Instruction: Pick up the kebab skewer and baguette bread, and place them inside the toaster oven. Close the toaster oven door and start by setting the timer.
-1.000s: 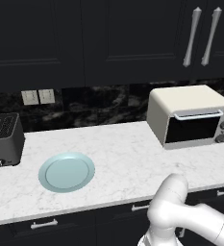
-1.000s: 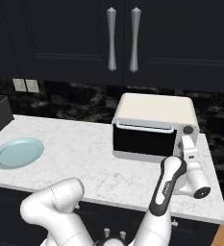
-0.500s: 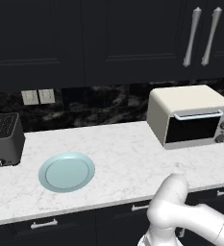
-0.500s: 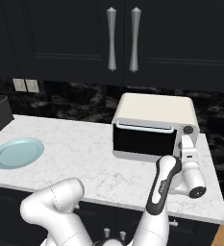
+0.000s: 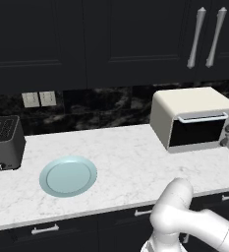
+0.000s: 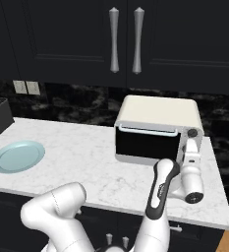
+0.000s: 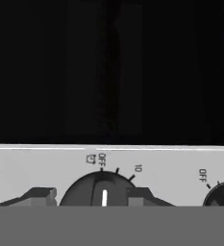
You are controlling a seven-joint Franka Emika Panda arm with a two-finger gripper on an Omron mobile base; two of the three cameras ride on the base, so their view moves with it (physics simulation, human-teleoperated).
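Where counter (image 5: 130, 157) is white marble | dark cabinets (image 5: 111, 39) above

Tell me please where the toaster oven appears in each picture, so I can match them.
Left base view: toaster oven at right, against the backsplash.
Right base view: right of center, behind the arm.
Hand view: its knob panel seen close, below the dark glass.
Shared landmark: the light-blue plate in both base views.

on the toaster oven (image 7: 46, 166) control panel, seen sideways in the hand view, "off" and "10" stand by a small clock sign around the dark knob (image 7: 101, 190). a second knob (image 7: 221, 194) at the edge has "off" and another mark too blurred to read.
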